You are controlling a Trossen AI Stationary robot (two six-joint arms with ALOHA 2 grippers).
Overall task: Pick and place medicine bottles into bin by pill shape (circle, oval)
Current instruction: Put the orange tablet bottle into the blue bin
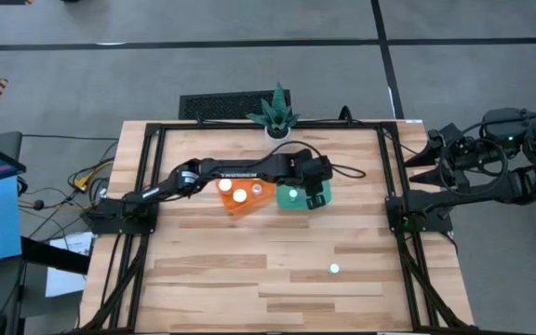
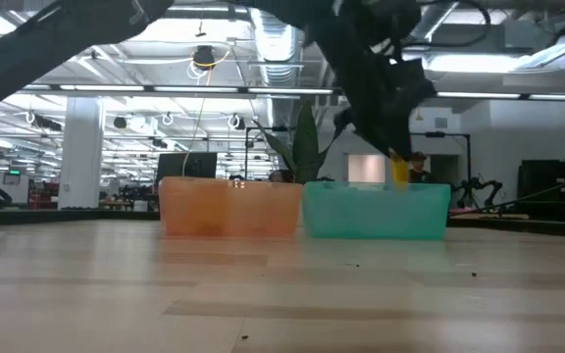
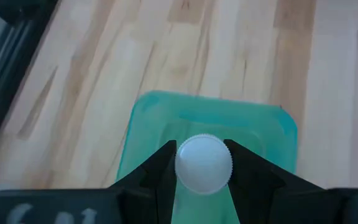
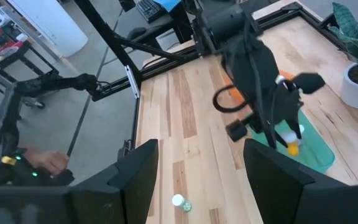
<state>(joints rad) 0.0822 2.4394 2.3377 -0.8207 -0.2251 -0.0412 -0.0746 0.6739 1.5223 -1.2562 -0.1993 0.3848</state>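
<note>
My left gripper [image 3: 202, 186] is shut on a medicine bottle with a round white cap [image 3: 204, 163] and an amber body [image 2: 398, 173]. It holds the bottle just above the teal bin [image 1: 303, 207]. An orange bin [image 1: 240, 200] beside it holds three bottles [image 1: 232, 191]. One more small bottle [image 1: 334, 269] stands on the table toward the near right, and also shows in the right wrist view [image 4: 179, 202]. My right gripper [image 4: 197, 180] is open and empty, parked beyond the table's right edge. My left gripper pinches the bottle's white cap by its rim [image 3: 178, 163] between its two fingers, one on each side. The fingers come from above, pointing down. The bottle hangs upright below them, its amber body [image 4: 293, 148] over the teal bin's opening.
A white pot with a spiky green plant [image 1: 277, 119] stands at the table's far edge, behind the bins. The black frame rails [image 1: 394, 177] run along the table's sides. Bare wood lies in front of the bins.
</note>
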